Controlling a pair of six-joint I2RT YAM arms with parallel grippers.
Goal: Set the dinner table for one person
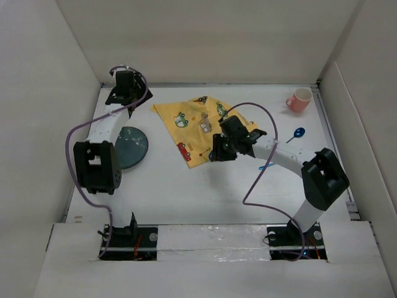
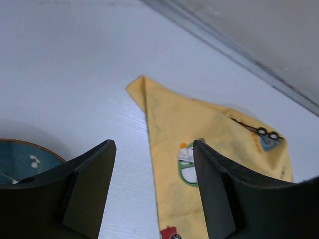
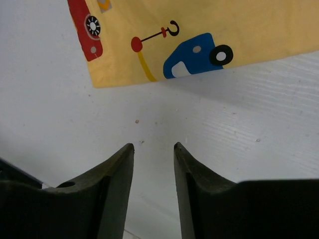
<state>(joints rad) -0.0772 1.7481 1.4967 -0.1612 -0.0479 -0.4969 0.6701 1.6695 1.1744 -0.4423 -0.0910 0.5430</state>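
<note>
The white dinner table (image 1: 186, 192) carries a yellow car-patterned cloth mat (image 1: 198, 124), a dark blue-grey plate (image 1: 131, 148), a pink cup (image 1: 299, 100) and a blue spoon (image 1: 298, 133). My left gripper (image 1: 124, 98) is open and empty at the back left, near the mat's left corner (image 2: 144, 82). In its wrist view the gripper (image 2: 154, 149) hovers over the mat's edge (image 2: 199, 129), with the plate (image 2: 25, 159) at the left. My right gripper (image 1: 217, 154) is open and empty, over bare table just short of the mat's near corner (image 3: 164, 45); it also shows in the right wrist view (image 3: 153, 147).
Beige walls close in the table at the back and both sides. A small blue item (image 1: 267, 166) lies under the right forearm; I cannot tell what it is. The cup stands upright at the back right corner.
</note>
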